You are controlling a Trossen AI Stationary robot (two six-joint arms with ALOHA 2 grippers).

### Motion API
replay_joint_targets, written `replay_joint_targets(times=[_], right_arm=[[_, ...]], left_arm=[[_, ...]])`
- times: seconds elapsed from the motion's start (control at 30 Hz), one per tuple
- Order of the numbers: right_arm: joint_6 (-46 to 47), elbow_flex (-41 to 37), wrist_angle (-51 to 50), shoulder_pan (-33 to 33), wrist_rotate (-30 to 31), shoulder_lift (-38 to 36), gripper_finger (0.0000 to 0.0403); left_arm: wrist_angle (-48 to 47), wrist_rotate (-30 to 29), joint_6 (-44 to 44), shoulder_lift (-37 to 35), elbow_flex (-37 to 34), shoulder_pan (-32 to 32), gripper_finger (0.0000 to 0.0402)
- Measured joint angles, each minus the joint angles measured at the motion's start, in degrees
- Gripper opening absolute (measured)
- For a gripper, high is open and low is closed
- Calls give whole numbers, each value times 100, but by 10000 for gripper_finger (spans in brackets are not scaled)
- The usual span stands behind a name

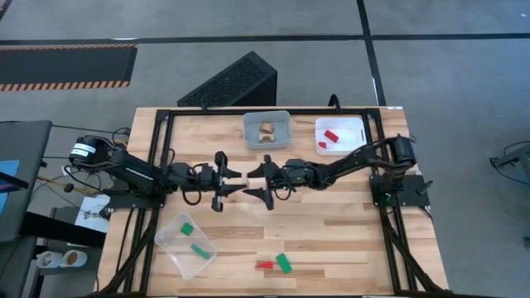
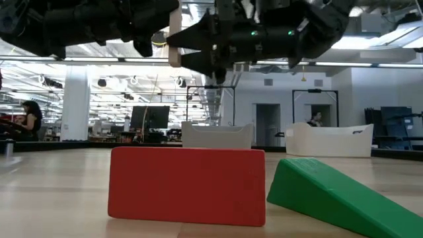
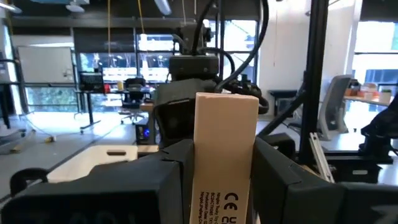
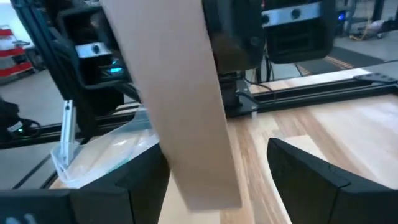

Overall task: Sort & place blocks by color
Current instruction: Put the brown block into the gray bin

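A plain light wood bar (image 1: 248, 176) hangs in the air over the table's middle, between my two grippers. My left gripper (image 1: 233, 182) comes from the table's left and is shut on it. In the left wrist view the bar (image 3: 225, 143) stands up between the fingers. My right gripper (image 1: 258, 177) faces it from the right and is open. Its fingers stand on either side of the bar (image 4: 180, 106), and I cannot tell whether one touches it. A red block (image 1: 263, 265) and a green block (image 1: 284, 263) lie on the table near its near edge. My left gripper pinches the wood bar's upper end between its two fingers (image 3: 181, 171), which come level from the table's left. The bar is lifted clear of the table, and its free end (image 3: 226, 106) hangs down below the fingertips, between the right gripper's fingers.
A grey bin (image 1: 267, 130) at the far middle holds wood blocks. A bin (image 1: 339, 135) at the far right holds red ones, and a tilted bin (image 1: 185, 246) at the near left holds green ones. In the low view the red block (image 2: 187, 183) and green wedge (image 2: 337, 192) loom close.
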Motion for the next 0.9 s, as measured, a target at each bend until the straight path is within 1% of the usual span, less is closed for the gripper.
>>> replay_joint_targets(times=[0.1,0.27,0.33,0.43,0.5,0.6,0.77,0.9], right_arm=[[-61,126,-30,4,-109,134,286],[-191,125,-180,-34,-179,132,285],[-246,125,-182,-56,-215,131,276],[-313,125,-182,-63,-247,128,232],[-300,125,-182,-81,-375,126,187],[-386,125,-218,-130,-476,124,120],[-222,125,-250,-272,-530,124,115],[9,124,-384,-537,-621,-51,115]], left_arm=[[-232,51,-72,0,69,0,86],[-350,67,-142,0,72,-2,86],[-349,66,-199,0,72,-2,86],[-360,68,-291,0,72,-2,86],[-362,70,-293,0,72,-2,88],[-428,-123,-420,0,72,6,111],[-580,-574,-738,-1,72,-3,144],[-593,-655,-732,-107,74,9,164]])
